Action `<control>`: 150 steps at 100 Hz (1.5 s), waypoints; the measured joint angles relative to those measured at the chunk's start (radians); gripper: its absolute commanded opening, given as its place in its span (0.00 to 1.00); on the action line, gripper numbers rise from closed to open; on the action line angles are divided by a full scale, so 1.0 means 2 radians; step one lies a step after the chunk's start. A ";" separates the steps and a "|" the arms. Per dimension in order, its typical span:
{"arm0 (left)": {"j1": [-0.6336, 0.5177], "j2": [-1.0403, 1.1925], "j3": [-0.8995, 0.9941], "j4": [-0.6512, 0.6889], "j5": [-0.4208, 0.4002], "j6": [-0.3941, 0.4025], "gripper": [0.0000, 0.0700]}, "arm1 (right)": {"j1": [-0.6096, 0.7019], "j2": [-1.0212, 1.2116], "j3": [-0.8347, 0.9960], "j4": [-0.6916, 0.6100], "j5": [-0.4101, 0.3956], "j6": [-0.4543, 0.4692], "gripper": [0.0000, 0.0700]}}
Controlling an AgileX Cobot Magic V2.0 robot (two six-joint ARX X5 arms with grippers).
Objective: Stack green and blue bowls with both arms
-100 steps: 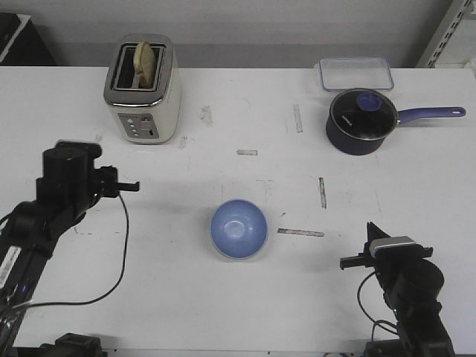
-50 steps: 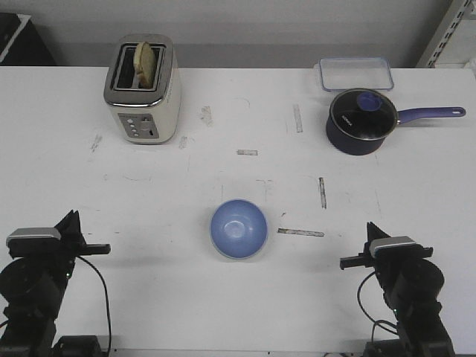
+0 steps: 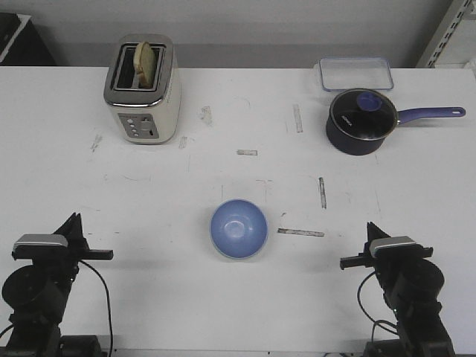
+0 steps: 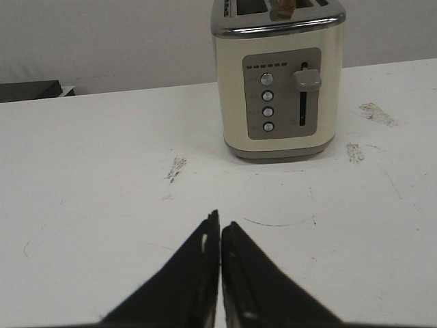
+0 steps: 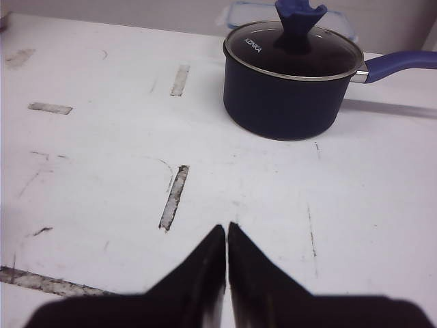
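Blue bowl (image 3: pixel 239 228) sits upright at lower centre of the front view, on the white table (image 3: pixel 223 111); whether the green bowl lies beneath it cannot be told. Left gripper (image 4: pixel 220 229) at lower left, fingers pressed together, holding nothing. Right gripper (image 5: pixel 227 232) at lower right, fingers likewise pressed together and empty. Both well apart from the bowl. Toaster (image 3: pixel 143 88) with bread at upper left; dark blue saucepan (image 3: pixel 362 120) with glass lid at upper right, a clear container (image 3: pixel 355 73) just behind it
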 measured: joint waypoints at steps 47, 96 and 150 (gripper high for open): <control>0.000 0.000 0.000 0.000 0.000 0.000 0.00 | 0.000 0.000 0.000 0.000 0.000 0.000 0.00; -0.019 -0.137 -0.166 0.088 -0.002 -0.040 0.00 | 0.000 0.000 0.000 0.000 0.000 0.000 0.00; -0.019 -0.178 -0.257 0.131 -0.002 -0.049 0.00 | 0.000 0.000 0.000 0.000 0.000 0.000 0.00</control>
